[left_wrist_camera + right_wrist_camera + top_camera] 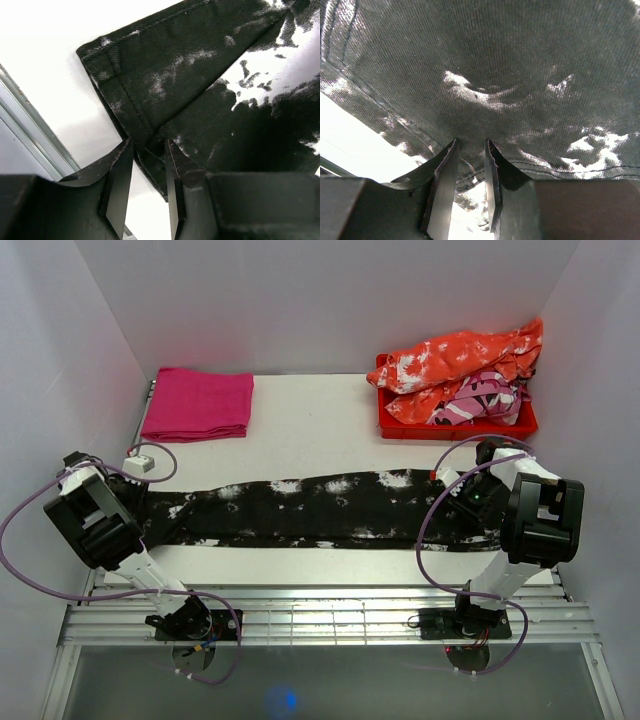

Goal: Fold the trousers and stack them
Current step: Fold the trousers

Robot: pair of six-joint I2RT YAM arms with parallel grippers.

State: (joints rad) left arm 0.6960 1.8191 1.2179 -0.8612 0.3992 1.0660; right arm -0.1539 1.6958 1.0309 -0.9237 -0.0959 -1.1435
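Observation:
The trousers (320,505), black with white splotches, lie stretched left to right across the white table (320,425). My left gripper (140,504) is at their left end. In the left wrist view its jaws (150,145) stand partly closed astride the stitched hem (125,107), with table showing in the gap. At the right end is my right gripper (462,500). In the right wrist view it (471,142) presses its tips into the cloth (495,60), and fabric shows in the gap between them.
A folded magenta cloth (198,403) lies at the back left. At the back right, a red tray (460,427) holds an orange-and-white garment (460,355). A small white block (140,464) sits on the left gripper. A metal rail (320,615) runs along the near edge.

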